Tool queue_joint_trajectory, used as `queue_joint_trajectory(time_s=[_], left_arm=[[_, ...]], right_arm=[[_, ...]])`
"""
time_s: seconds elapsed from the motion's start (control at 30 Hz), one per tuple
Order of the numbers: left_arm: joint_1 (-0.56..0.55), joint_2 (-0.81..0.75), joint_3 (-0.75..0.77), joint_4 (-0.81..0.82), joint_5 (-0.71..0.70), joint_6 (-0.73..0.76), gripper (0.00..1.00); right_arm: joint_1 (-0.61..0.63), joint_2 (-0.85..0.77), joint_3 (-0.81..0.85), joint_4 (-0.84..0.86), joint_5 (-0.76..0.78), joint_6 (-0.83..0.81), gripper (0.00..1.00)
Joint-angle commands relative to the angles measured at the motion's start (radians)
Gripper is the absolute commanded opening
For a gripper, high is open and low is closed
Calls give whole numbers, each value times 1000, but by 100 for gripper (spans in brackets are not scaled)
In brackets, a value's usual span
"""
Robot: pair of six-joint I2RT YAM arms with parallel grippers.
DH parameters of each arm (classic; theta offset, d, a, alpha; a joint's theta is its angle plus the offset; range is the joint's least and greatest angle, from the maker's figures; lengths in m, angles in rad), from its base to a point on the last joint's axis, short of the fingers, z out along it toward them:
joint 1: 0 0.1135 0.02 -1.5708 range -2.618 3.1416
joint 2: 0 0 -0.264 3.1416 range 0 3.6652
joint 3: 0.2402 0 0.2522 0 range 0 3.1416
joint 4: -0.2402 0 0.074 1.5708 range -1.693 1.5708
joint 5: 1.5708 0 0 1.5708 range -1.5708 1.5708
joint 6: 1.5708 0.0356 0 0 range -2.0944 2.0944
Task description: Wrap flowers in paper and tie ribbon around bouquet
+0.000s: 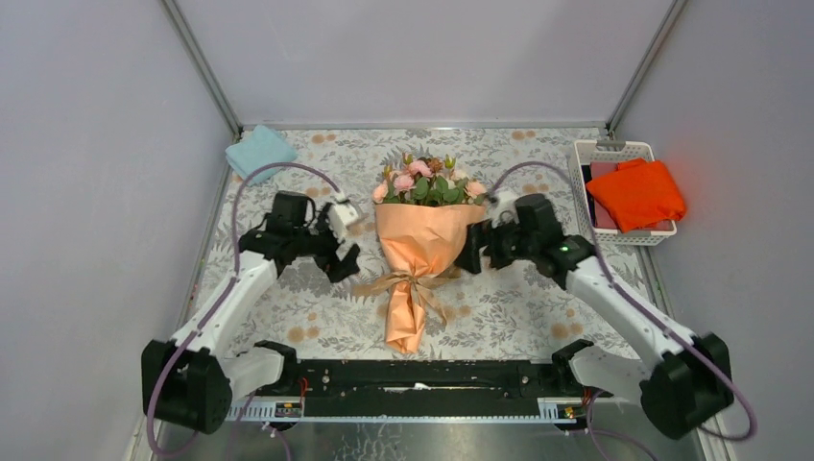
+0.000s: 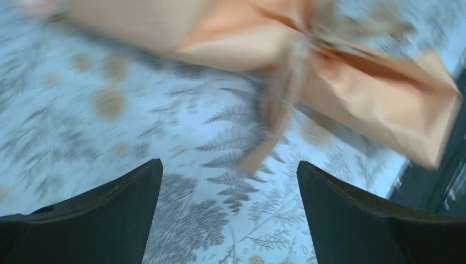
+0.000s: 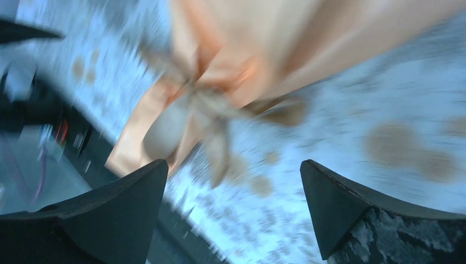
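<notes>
- Bouquet (image 1: 418,252): one, fully wrapped; lying flat at the middle of the table (image 1: 538,312), blooms at the far end, tail pointing near.
- Flowers (image 1: 428,182): small pink roses with green leaves, fanned out of the cone's wide far mouth; stems hidden inside.
- Paper (image 1: 425,230): peach-orange, crinkled, wrapped as a cone; pinched at the waist, then widening a little into a flattened tail.
- Ribbon (image 1: 411,281): tan-brown, tied round the pinched waist in a bow; loops and loose ends spread left and right onto the table.
</notes>
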Motion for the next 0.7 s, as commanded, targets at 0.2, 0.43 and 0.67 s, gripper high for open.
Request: queue_joint_trajectory(time_s=[0.2, 0.43, 0.67], left_arm=[[283, -173, -124, 478, -362, -787, 99], [319, -166, -201, 519, -437, -655, 99], [324, -209, -365, 752, -420, -670, 99]], right_arm=[[-275, -190, -57, 281, 764, -110, 100], [-275, -155, -171, 589, 989, 15, 100], [-275, -154, -252, 630, 1104, 81, 99]])
